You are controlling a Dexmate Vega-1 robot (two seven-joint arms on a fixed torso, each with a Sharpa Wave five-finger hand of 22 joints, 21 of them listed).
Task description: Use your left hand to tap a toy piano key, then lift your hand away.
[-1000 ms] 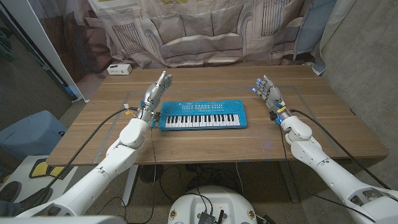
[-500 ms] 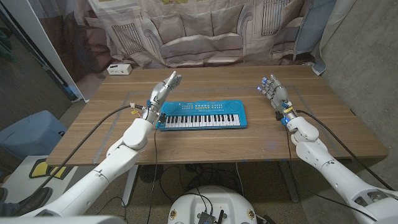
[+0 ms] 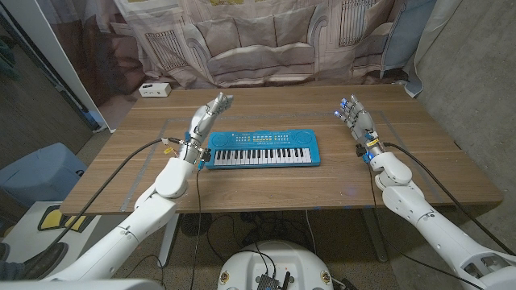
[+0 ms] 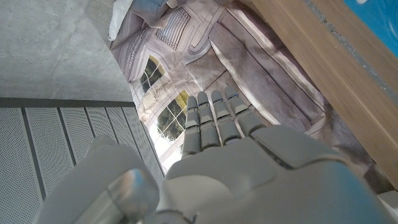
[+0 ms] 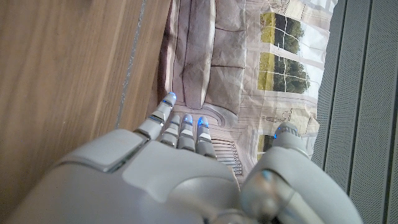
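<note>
Beside the raised left hand (image 3: 207, 115), toy piano (image 3: 261, 149), apart

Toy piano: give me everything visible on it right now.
The toy piano is a small blue keyboard, plastic by its look, lying flat on the wooden table near its middle. A row of white and black keys runs along its near edge, with small buttons and a pale panel above. Neither hand touches it: the left hand is raised off its left end, and the right hand stands well apart.
</note>
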